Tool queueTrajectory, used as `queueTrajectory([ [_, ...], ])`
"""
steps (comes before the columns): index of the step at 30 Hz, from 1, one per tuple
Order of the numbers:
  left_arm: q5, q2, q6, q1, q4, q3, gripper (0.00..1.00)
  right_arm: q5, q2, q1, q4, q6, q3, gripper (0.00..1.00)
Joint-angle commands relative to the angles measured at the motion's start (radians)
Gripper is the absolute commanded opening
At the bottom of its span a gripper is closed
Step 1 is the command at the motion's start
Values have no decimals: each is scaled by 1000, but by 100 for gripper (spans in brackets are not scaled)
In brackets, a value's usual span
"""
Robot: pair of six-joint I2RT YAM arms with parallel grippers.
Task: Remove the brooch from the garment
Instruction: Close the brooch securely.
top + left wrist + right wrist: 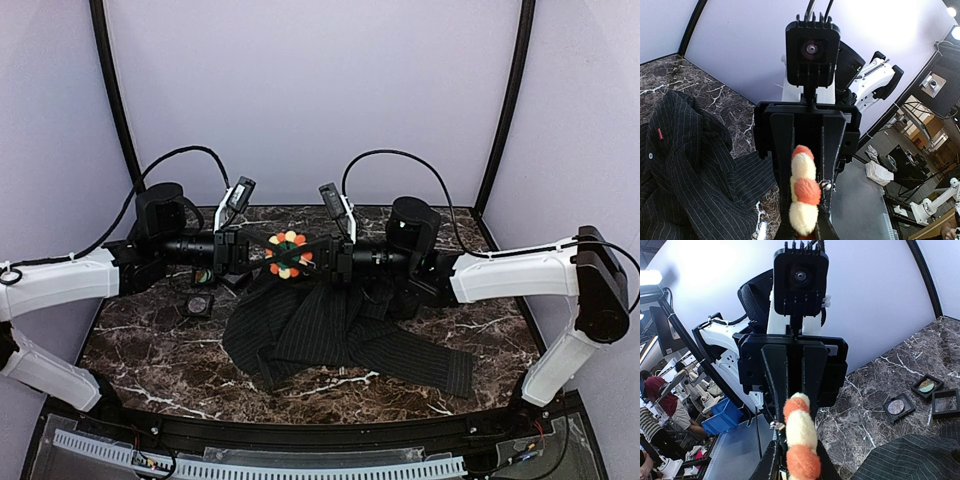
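Top external view: the left gripper [272,250] and right gripper [306,254] meet tip to tip above the table's far side, both pinched on the brooch [288,254] from opposite sides. Each wrist view shows the brooch edge-on, its orange and cream beads squeezed between dark fingers, with a small metal pin beside it and no cloth around it. Below lies the black pinstriped garment [330,335], crumpled on the marble table [150,340], its upper folds reaching close under the grippers. Small square black boxes [897,406] sit on the marble to the left of it. By my reading the brooch is already off the fabric; what remains is for one gripper to let go and the brooch to be set down.
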Motion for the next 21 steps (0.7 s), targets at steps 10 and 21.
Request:
queueTrajectory([
  [10, -11, -53, 16, 4, -8, -19, 1, 116, -33, -45, 11, 36, -52, 13],
  [21, -62, -81, 41, 7, -35, -26, 1, 142, -35, -63, 0, 79, -71, 12],
])
